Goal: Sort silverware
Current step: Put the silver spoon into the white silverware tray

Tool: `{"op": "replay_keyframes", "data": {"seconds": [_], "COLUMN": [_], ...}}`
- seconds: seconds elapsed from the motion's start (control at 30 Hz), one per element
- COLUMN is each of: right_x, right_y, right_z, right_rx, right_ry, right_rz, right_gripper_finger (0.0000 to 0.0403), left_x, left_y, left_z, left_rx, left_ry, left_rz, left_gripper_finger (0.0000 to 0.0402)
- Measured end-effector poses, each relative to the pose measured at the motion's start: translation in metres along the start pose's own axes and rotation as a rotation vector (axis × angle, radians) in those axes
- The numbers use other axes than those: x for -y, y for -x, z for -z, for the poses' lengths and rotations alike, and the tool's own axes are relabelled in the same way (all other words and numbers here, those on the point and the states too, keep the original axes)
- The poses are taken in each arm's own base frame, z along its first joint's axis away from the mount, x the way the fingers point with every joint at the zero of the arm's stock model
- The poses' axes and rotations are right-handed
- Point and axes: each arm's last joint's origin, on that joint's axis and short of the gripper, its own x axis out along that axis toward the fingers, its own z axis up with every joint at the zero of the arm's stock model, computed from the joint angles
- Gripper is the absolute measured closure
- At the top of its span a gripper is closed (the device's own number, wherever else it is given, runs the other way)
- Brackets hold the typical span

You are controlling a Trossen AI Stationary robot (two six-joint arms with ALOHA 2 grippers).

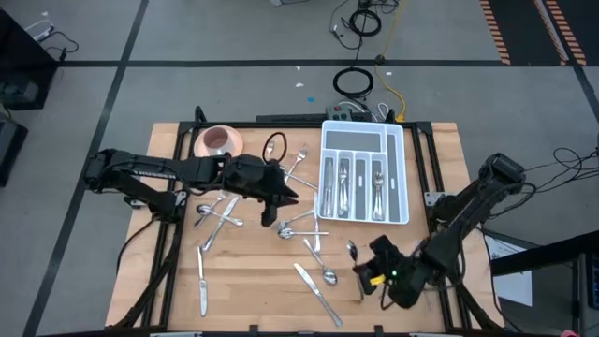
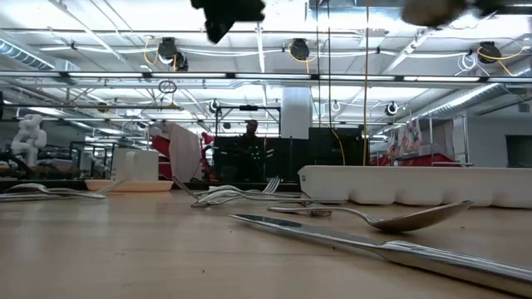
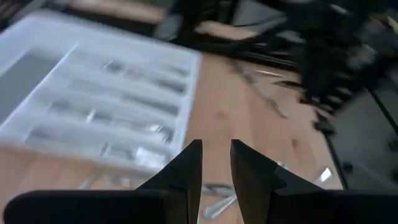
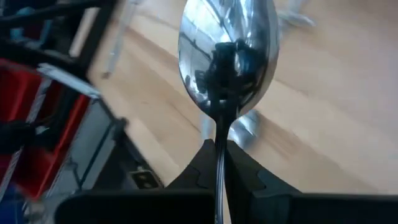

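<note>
From above, the right gripper (image 1: 367,273) is working near the front right corner of the bare wooden table (image 1: 253,300), pinching a slender shiny metal spoon (image 1: 354,253) by its handle, bowl pointing towards the white plastic compartmented tray (image 1: 363,134), which is already holding cutlery in its slots. The left gripper (image 1: 269,213) is hovering over the loose scatter of shiny forks, spoons and knives (image 1: 220,217) left of the tray, beside a pink round bowl (image 1: 218,141).

At table height, a table knife (image 2: 374,245) and another spoon (image 2: 391,220) are lying in the foreground, the tray behind them; the arms are showing only as dark shapes along the upper edge.

The left wrist camera is showing its fingers (image 3: 186,168) standing slightly apart with nothing between them, above the table just beside the tray.

The right wrist camera is showing the fingers closed tight on the thin neck of the held spoon, its bowl standing clear ahead. Gripped that narrowly, the spoon is likely to swivel or slip during the carry, and could be landing in the wrong slot or on the tray's rim; the two arms are also risking a clash near the tray.
</note>
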Motion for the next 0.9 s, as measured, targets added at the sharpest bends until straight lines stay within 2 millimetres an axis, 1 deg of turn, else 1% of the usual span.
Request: {"op": "replay_keyframes", "data": {"seconds": [0.1, 0.2, 0.3, 0.37, 0.5, 0.67, 0.8, 0.9], "right_x": [-0.013, -0.023, -0.031, -0.035, -0.039, -0.038, -0.037, -0.037], "right_y": [0.000, -0.002, -0.003, -0.004, -0.007, -0.012, -0.015, -0.016], "right_z": [-0.023, -0.045, -0.063, -0.072, -0.086, -0.098, -0.105, -0.110], "right_rx": [-0.010, -0.019, -0.025, -0.029, -0.054, -0.064, -0.072, -0.061], "right_ry": [0.085, 0.165, 0.213, 0.247, 0.292, 0.313, 0.322, 0.335], "right_rz": [-0.090, -0.177, -0.260, -0.303, -0.371, -0.379, -0.383, -0.397], "right_gripper_finger": [0.0403, 0.0403, 0.0403, 0.0403, 0.0403, 0.0403, 0.0403, 0.0403], "left_x": [0.004, 0.007, 0.009, 0.011, 0.016, 0.023, 0.028, 0.030], "left_y": [0.000, 0.001, 0.001, 0.001, 0.001, 0.000, 0.000, -0.004], "left_z": [-0.004, -0.008, -0.010, -0.011, -0.012, -0.013, -0.012, -0.010], "left_rx": [0.041, 0.088, 0.120, 0.140, 0.171, 0.202, 0.209, 0.204], "left_ry": [-0.144, -0.251, -0.340, -0.418, -0.585, -0.755, -0.854, -0.898], "left_rz": [0.112, 0.191, 0.196, 0.184, 0.142, 0.135, 0.130, 0.121], "left_gripper_finger": [0.0314, 0.0314, 0.0314, 0.0314, 0.0313, 0.0313, 0.0313, 0.0313]}}
